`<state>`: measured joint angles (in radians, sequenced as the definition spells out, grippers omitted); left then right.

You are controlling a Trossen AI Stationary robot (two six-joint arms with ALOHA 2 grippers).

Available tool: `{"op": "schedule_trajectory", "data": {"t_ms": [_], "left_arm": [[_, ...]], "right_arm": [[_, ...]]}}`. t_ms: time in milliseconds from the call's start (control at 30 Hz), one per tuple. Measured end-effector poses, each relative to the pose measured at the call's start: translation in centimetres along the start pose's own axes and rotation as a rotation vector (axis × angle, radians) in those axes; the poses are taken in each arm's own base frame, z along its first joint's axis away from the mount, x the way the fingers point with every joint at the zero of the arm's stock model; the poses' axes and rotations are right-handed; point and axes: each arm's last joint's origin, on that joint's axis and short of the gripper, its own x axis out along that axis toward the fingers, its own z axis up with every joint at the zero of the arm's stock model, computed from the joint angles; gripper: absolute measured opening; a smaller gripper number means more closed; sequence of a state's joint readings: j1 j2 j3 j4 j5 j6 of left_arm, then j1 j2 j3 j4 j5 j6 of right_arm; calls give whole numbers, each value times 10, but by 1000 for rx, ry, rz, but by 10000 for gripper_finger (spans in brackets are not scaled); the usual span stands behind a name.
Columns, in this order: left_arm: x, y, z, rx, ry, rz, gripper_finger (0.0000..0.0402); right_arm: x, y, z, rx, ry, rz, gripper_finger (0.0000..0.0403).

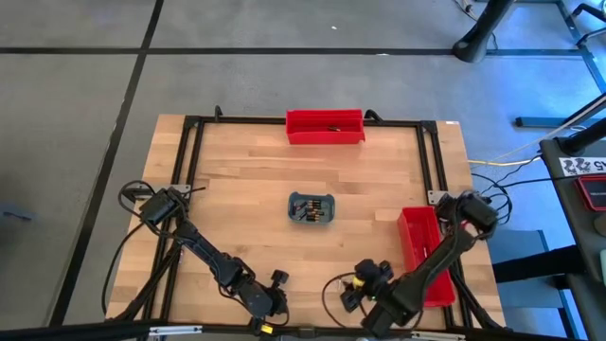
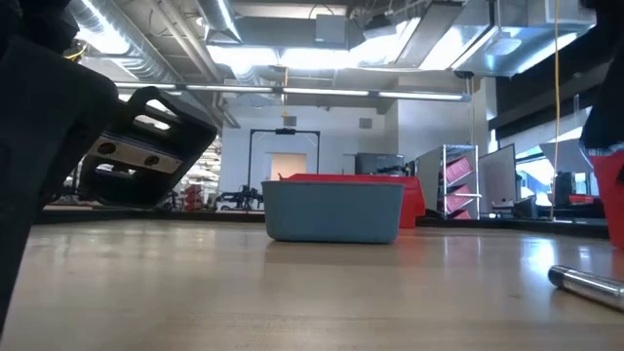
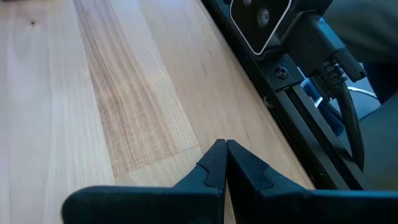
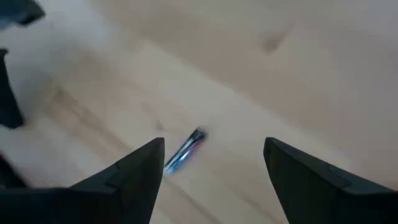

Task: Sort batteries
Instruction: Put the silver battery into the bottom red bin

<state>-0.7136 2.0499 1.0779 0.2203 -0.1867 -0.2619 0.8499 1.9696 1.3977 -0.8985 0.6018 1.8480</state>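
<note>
Several batteries [image 1: 312, 210] lie in the small grey-blue tray [image 1: 311, 197] at the table's middle. One small dark item [image 1: 333, 127], seemingly a battery, lies in the far red bin [image 1: 325, 116]. A single silvery battery [image 4: 185, 151] lies flat on the wood near the front edge. It also shows in the low view as the battery [image 2: 585, 283]. My right gripper [image 4: 214, 146] hangs open above it, and the battery lies close by one fingertip. My left gripper [image 3: 224, 158] is shut and holds nothing, low over the wood near the front edge [image 1: 273, 296].
A second red bin [image 1: 421, 248] lies along the table's right side under my right arm. A black frame [image 1: 189, 152] runs around the table top, with its rail and cables [image 3: 311, 93] close to my left gripper. Bare wood lies between the tray and both grippers.
</note>
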Motion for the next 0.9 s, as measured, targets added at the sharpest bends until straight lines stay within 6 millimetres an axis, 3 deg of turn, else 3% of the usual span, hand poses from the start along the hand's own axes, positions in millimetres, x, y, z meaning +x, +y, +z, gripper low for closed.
{"op": "schedule_trajectory", "data": {"t_ms": [267, 500, 667, 900], "left_arm": [[0, 0, 0, -4, -4, 11, 1], [0, 0, 0, -4, -3, 13, 1], [0, 0, 0, -11, -3, 13, 1], [0, 0, 0, -19, -2, 14, 1]], "right_arm": [[53, 10, -14, 29, 63, 26, 275], [58, 13, -24, -7, 71, 58, 265], [60, 5, -34, -87, 26, 14, 200], [79, 0, -56, -201, -77, 23, 97]]}}
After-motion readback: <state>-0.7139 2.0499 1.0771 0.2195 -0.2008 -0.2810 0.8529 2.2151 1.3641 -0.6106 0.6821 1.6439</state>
